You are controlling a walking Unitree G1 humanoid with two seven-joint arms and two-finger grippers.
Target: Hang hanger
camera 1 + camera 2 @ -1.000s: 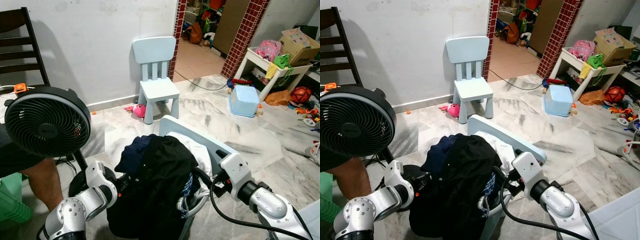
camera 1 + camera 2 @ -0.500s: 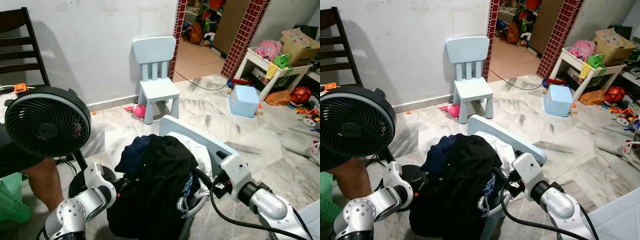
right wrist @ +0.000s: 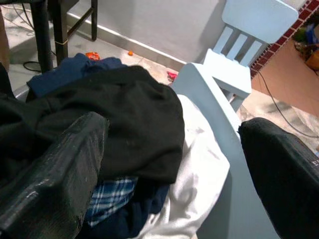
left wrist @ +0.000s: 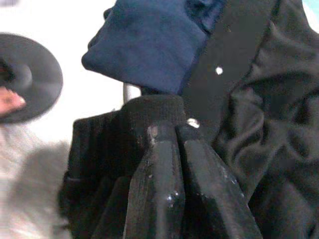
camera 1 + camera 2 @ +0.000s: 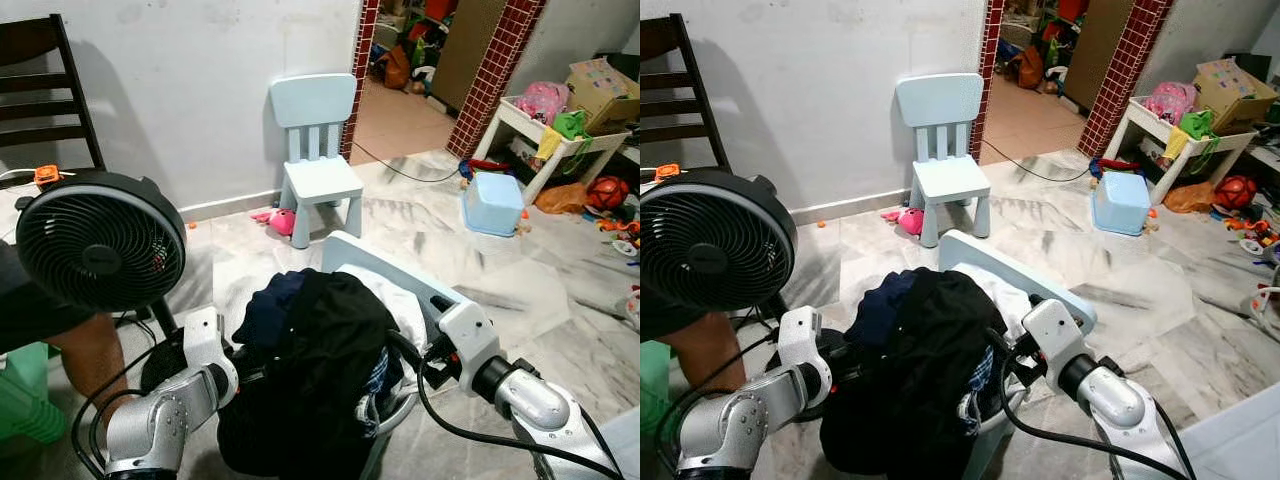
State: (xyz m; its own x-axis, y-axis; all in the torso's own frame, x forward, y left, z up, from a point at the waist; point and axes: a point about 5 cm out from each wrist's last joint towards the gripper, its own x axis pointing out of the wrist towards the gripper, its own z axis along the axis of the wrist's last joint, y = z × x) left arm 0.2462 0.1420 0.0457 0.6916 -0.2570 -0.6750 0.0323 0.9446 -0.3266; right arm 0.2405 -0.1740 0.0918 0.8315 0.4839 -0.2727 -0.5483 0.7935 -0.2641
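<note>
A heap of clothes (image 5: pixel 320 350), mostly black with navy, plaid and white pieces, lies on a pale blue child's chair (image 5: pixel 400 278) right in front of me. I see no hanger among the garments. My left gripper (image 4: pixel 167 137) is shut, its fingertips pressed against a black ribbed cuff (image 4: pixel 149 112) on the heap's left side, below a navy fold (image 4: pixel 144 42). On the heap's right side my right gripper (image 3: pixel 169 169) is open wide. One of its fingers (image 3: pixel 55 169) is over the black cloth, the other (image 3: pixel 284 169) is beyond the chair's backrest.
A black floor fan (image 5: pixel 100 240) stands close on the left, with a person's leg (image 5: pixel 85 355) beside it. A second pale blue chair (image 5: pixel 315 150) stands at the white wall. A blue bin (image 5: pixel 495 200), toys and a low white table (image 5: pixel 545 130) are at the right.
The camera has swung slightly, so the room sits a little to the right. My left gripper has turned but hardly shifted. The right arm has hardly moved.
</note>
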